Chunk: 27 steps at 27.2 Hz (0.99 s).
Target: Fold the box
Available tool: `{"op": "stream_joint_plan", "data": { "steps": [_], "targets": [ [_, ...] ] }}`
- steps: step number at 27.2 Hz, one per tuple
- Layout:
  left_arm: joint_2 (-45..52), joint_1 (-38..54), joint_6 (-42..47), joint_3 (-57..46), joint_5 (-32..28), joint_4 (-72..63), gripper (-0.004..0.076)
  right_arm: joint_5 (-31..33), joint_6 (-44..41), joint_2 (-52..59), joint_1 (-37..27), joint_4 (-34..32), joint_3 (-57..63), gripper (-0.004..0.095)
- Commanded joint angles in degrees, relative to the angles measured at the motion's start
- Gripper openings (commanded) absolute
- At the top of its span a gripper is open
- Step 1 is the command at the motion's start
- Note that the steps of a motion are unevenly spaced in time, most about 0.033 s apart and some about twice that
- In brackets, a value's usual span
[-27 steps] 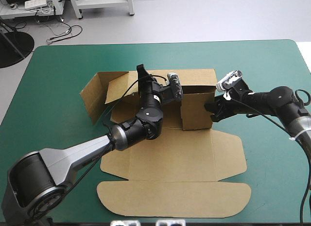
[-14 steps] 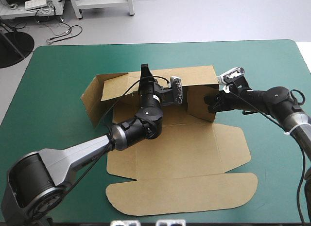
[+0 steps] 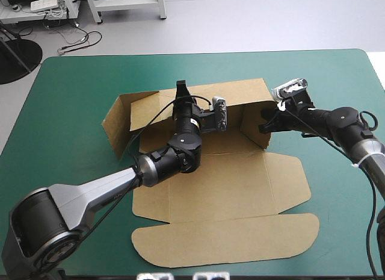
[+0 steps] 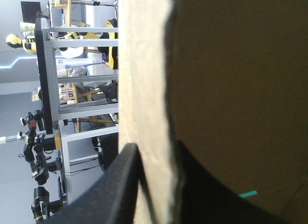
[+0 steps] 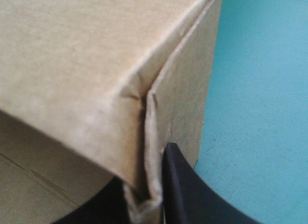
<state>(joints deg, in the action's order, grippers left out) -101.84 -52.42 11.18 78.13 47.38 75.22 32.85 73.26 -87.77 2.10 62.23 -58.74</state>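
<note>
Box (image 3: 222, 183) on tabletop (image 3: 72, 87), toward the far edge, rear and side walls raised, lid flat nearside. Left jaws opening at the rear wall's rim; pinched at the right rear corner by right jaws. Best: hold firm, square that corner, then tuck.

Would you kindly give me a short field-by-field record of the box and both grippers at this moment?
object: brown cut-board box
walls: far, left and right walls raised
lid: lid flap flat, toward the table's near edge
left gripper: opening at the far wall's top edge
right gripper: shut on the box's far right corner
surface: teal-green table cover
</note>
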Motion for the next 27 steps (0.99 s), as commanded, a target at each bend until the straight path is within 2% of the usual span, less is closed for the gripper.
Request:
{"op": "stream_joint_plan", "data": {
  "steps": [1,3,6,10,17,21,23,24,26,27],
  "targets": [
    [1.77,-0.34,1.66,0.68,-2.15,-0.34,0.0395,3.93,-0.14,1.84,0.09,1.97,-1.51,0.0],
    [1.77,-0.93,6.21,0.68,-1.43,-0.08,0.042,3.93,-0.46,1.84,0.09,1.97,-1.51,0.0],
    [1.89,-3.51,6.52,0.68,1.1,1.55,0.0419,3.82,-0.46,1.84,0.09,1.97,-1.51,0.0],
    [3.69,-7.79,9.87,0.68,1.32,2.61,0.0419,3.82,-0.72,1.84,0.09,1.74,-1.51,0.0],
    [8.78,-16.09,14.03,0.68,9.72,10.17,0.0419,3.92,-1.12,1.84,0.09,1.74,-1.51,0.0],
    [12.39,-19.68,14.14,0.68,10.97,11.15,0.0417,3.92,-1.38,1.84,0.09,1.74,-1.51,0.0],
    [14.31,-20.48,15.83,0.68,11.1,13.09,0.0361,3.92,-1.54,1.84,0.09,1.74,-1.51,0.0],
    [15.47,-20.48,17.15,0.68,11.26,14.81,0.0292,3.92,-1.69,1.84,0.09,1.74,-1.51,0.0],
    [17.71,-19.51,18.73,0.68,11.26,17.56,0.011,3.92,-2.65,1.84,0.09,1.74,-1.51,0.0],
    [19.03,-18.46,18.98,0.68,10.8,18.14,-0.0008,3.92,-3.29,1.95,0.09,1.74,-1.51,0.0]
  ]
}}
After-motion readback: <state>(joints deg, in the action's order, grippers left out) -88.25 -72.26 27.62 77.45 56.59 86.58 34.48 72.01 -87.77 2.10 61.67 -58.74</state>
